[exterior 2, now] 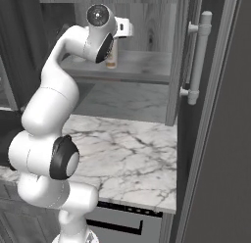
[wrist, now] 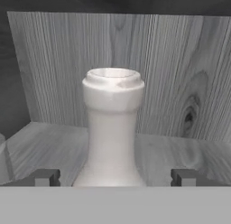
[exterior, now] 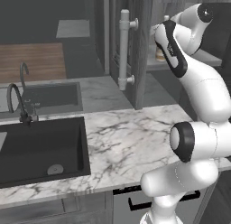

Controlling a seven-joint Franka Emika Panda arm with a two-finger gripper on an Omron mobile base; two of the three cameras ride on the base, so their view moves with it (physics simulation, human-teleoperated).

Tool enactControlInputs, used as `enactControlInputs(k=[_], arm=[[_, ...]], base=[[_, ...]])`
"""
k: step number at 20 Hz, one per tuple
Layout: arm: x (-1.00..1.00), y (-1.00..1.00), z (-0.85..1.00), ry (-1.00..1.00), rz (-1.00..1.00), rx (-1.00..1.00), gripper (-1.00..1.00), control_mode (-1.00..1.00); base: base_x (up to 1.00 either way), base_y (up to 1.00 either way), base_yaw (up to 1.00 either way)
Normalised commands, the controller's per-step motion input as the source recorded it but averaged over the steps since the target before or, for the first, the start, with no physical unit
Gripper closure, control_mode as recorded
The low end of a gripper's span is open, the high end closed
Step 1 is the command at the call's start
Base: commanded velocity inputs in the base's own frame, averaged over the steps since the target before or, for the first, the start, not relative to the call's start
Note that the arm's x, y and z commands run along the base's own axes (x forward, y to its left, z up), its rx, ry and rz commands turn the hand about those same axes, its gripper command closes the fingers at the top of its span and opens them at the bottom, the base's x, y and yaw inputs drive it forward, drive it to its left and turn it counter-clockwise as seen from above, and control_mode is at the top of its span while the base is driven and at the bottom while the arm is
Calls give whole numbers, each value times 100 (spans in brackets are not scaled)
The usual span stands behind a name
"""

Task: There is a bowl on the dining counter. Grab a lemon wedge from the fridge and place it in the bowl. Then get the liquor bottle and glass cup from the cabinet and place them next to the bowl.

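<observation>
The liquor bottle [wrist: 112, 128] stands centred between our wide-open end effector [wrist: 115, 177] on the cabinet [wrist: 180, 74] shelf, so we should close squarely on the neck, keeping level.

The bottle [wrist: 112, 128] stands upright on the cabinet shelf [wrist: 180, 157], between the wide-apart claw [wrist: 115, 177] fingertips [wrist: 45, 177] with room on both sides. The back wall [wrist: 180, 69] closes the space behind; a glass [wrist: 3, 160] edges in at left.

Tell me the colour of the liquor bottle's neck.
Pale whitish, plainest in the hand view: liquor bottle.
</observation>
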Motion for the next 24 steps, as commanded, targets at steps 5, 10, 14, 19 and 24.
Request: enactControlInputs(k=[5,10,14,19,24], arm=[[10,0,-8,0,0,0,100,-100],[1,0,0,0,0,0,100,-100],[1,7,0,0,0,0,100,-100],[-1,10,-1,0,0,-2,100,-100],[-21,6,-8,-1,0,-1,100,-100]], base=[[0,0,0],[0,0,0],[0,0,0],[0,0,0],[0,0,0]])
